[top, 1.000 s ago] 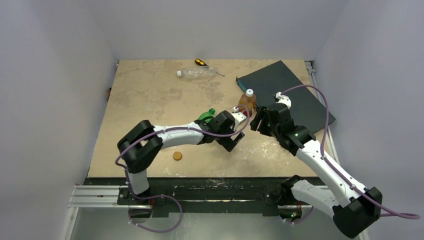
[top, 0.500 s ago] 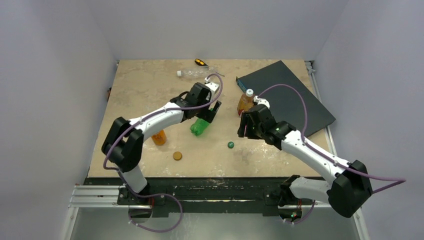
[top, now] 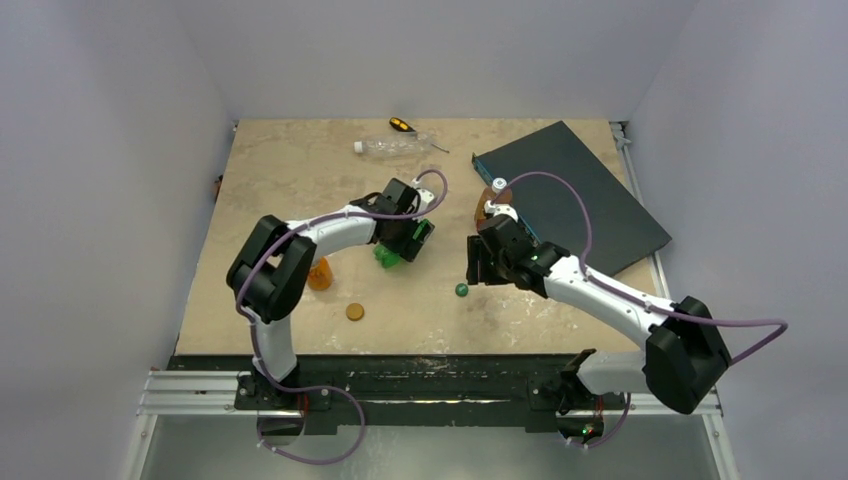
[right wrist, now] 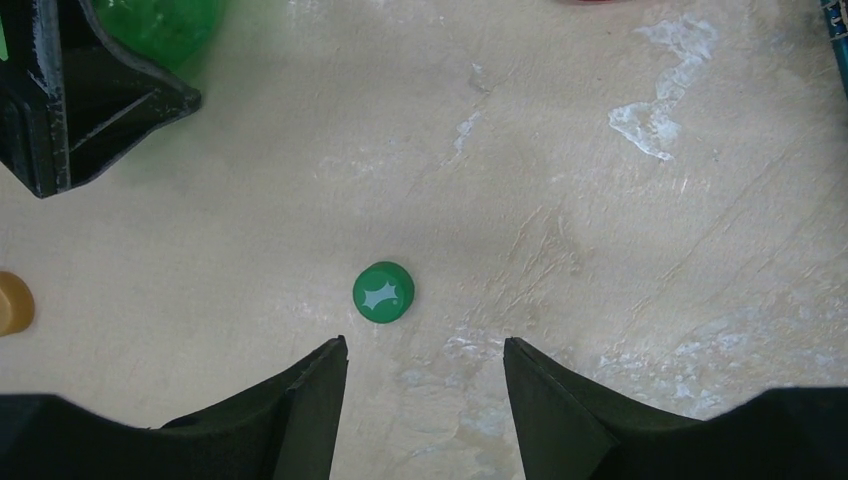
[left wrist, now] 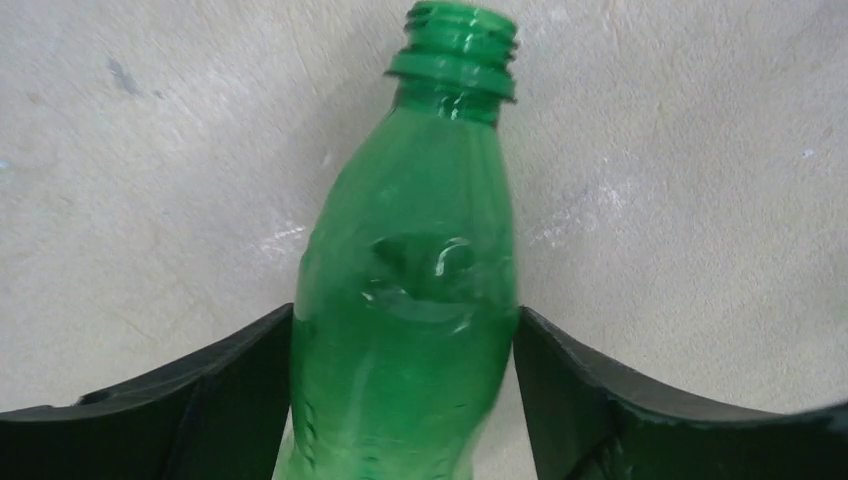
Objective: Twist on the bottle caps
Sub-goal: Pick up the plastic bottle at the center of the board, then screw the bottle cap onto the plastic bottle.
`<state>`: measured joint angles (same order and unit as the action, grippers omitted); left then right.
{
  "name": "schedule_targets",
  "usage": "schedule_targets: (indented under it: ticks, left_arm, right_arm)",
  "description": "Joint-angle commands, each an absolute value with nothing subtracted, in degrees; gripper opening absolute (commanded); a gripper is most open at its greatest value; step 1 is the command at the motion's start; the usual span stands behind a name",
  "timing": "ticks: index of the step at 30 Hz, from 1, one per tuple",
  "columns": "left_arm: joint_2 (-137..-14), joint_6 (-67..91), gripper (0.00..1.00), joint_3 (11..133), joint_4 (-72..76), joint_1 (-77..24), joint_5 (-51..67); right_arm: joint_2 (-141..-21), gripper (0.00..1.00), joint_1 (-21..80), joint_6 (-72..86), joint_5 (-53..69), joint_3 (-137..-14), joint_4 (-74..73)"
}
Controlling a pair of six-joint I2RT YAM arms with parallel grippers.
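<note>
Half of green bottle hidden, left gripper closing around it; right gripper apart

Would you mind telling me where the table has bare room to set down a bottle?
Bare: the far-left corner, left of the clear bottle; the near strip between orange cap and green cap. Crowded: around the green bottle.

The bottle is translucent green, the cap green — pale starburst on top.
</note>
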<state>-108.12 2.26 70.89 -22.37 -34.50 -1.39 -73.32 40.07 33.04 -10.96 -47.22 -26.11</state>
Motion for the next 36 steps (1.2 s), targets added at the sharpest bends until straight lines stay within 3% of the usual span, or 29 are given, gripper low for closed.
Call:
schedule_targets:
  ticks: [1,7,11,14,23,33,36]
  left_arm:
    - [-103.3,0.3,0.65,65.7,-15.3,-33.9,2.8]
    - [-92.9,-3.3,0.28,60.5,-12.4,-33.9,5.6]
    - [-81.0,-3.6,0.20,53.8,-7.0,-33.9,6.8]
    - [-72.2,-3.0,0.02,48.9,-1.4,-33.9,6.9]
    - [-56.7,-2.2,0.00,40.7,7.7,-34.0,7.0]
    - [-51.8,-4.1,0.00,39.6,5.0,-34.0,9.3]
    - [-50.9,-4.8,0.00,39.9,3.6,-34.0,10.4]
  right_arm:
    - [-74.8,0.61,41.4,29.6,-11.9,-48.1,-23.6]
    - [-78.8,0.59,45.4,27.9,-13.3,-49.0,-21.6]
    - [-81.2,0.58,47.6,27.2,-13.8,-49.2,-19.6]
    - [-83.8,0.56,48.8,27.2,-15.5,-49.9,-19.5]
    - [-90.0,0.53,49.7,28.7,-19.7,-52.0,-20.6]
    - [-94.1,0.47,49.7,28.6,-18.2,-54.8,-20.4]
    - [-94.5,0.42,49.7,28.9,-18.2,-55.3,-21.3]
